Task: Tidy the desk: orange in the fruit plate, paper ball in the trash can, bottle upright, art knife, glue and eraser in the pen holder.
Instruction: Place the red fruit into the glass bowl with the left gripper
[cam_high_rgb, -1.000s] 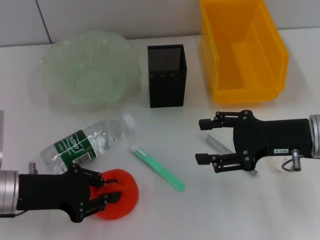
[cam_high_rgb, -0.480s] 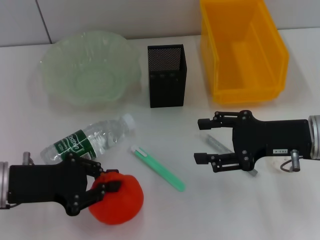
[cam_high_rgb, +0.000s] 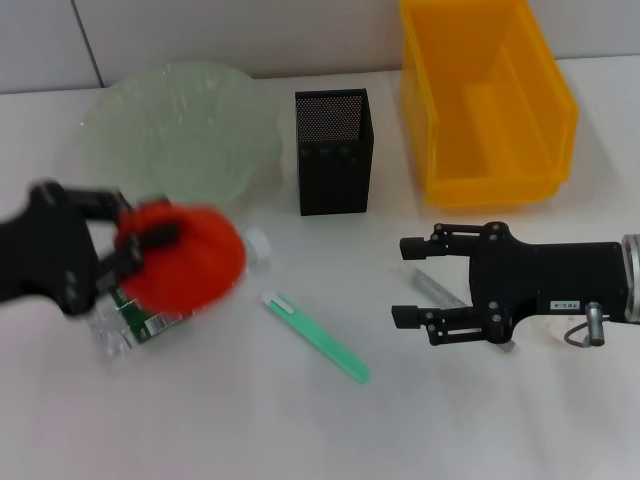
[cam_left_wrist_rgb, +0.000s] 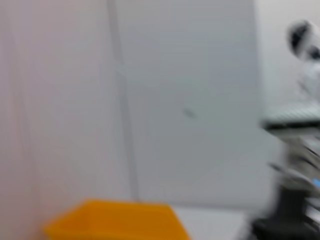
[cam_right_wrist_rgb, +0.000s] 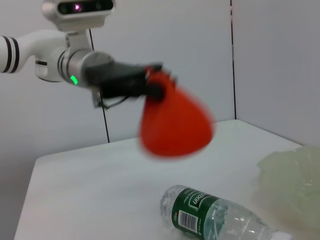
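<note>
- Gripping the orange (cam_high_rgb: 185, 258) in my left gripper (cam_high_rgb: 135, 248), I hold it lifted above the table (cam_high_rgb: 300, 420); in the head view it hangs over the lying bottle (cam_high_rgb: 150, 310), just in front of the fruit plate (cam_high_rgb: 180, 140) and not in it.
- Head view, centre: the pen holder (cam_high_rgb: 334, 165) stands upright between the fruit plate and the trash can (cam_high_rgb: 485, 100). A green art knife (cam_high_rgb: 315, 335) lies flat on the table, apart from both grippers.
- Head view, right: my right gripper (cam_high_rgb: 412, 281) hovers low with its fingers spread and nothing between them; a clear tube-like item (cam_high_rgb: 430, 287) lies beneath it. A small white label on the gripper body carries print too small to read.
- Left wrist view: heavily blurred; a corner of the trash can (cam_left_wrist_rgb: 115, 220), a pale wall (cam_left_wrist_rgb: 190, 100), some of the table and, at the right edge, my right arm can be made out. My own fingers do not show here.
- Right wrist view: my left gripper (cam_right_wrist_rgb: 150, 85) is clamped on the orange (cam_right_wrist_rgb: 175, 122), which is clear of the table. The bottle (cam_right_wrist_rgb: 215, 217) lies on its side below, its green label showing a barcode and white lettering I cannot read. The fruit plate's wavy rim (cam_right_wrist_rgb: 290, 180) sits beyond the bottle.
</note>
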